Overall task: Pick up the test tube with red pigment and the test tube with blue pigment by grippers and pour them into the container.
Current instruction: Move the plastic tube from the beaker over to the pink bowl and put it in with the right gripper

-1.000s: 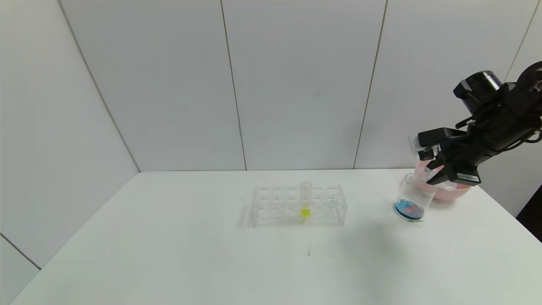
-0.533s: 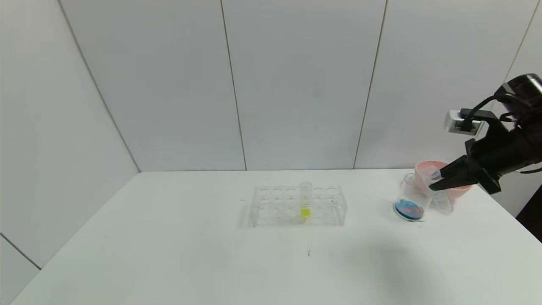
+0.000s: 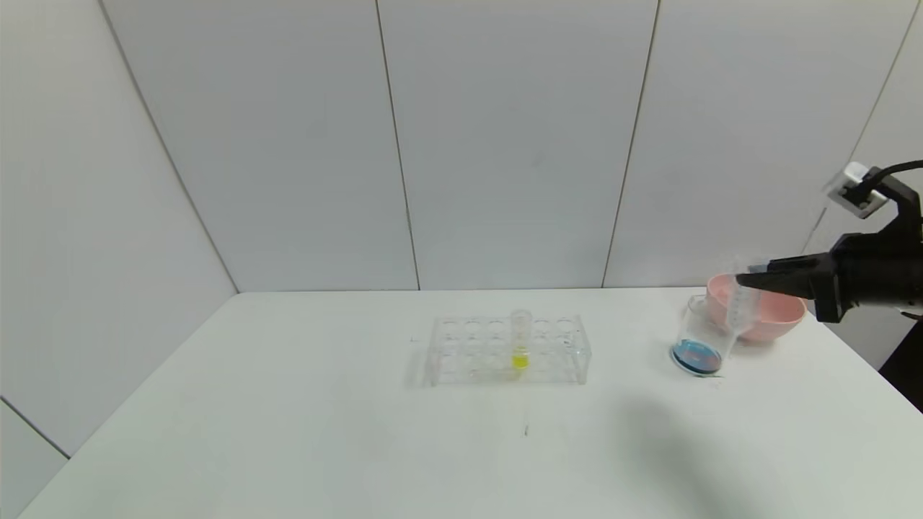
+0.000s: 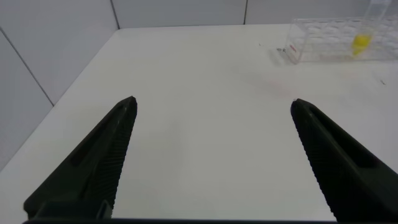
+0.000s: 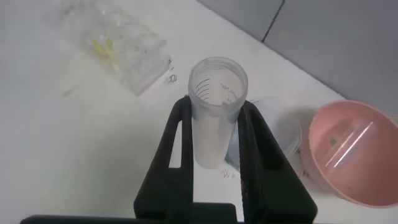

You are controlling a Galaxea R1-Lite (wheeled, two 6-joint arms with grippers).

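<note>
My right gripper [image 3: 744, 282] is shut on a clear graduated test tube [image 3: 740, 311] and holds it upright beside the container, well above the table. The tube [image 5: 214, 118] looks empty, so I cannot tell whether it held red or blue pigment. The container [image 3: 698, 339] is a clear cup with blue liquid and a reddish patch at its bottom; it also shows in the right wrist view [image 5: 283, 127] behind the held tube. My left gripper [image 4: 212, 101] is open and empty over the table's left part, out of the head view.
A pink bowl [image 3: 779, 314] stands right behind the container, with a clear tube [image 5: 346, 149] lying in it. A clear tube rack [image 3: 505, 349] in the table's middle holds a yellow-liquid tube [image 3: 520, 339]. The table's right edge is near the bowl.
My right gripper has turned the tube from tipped over the container back to upright and risen a little. The container, bowl and rack have not moved.
</note>
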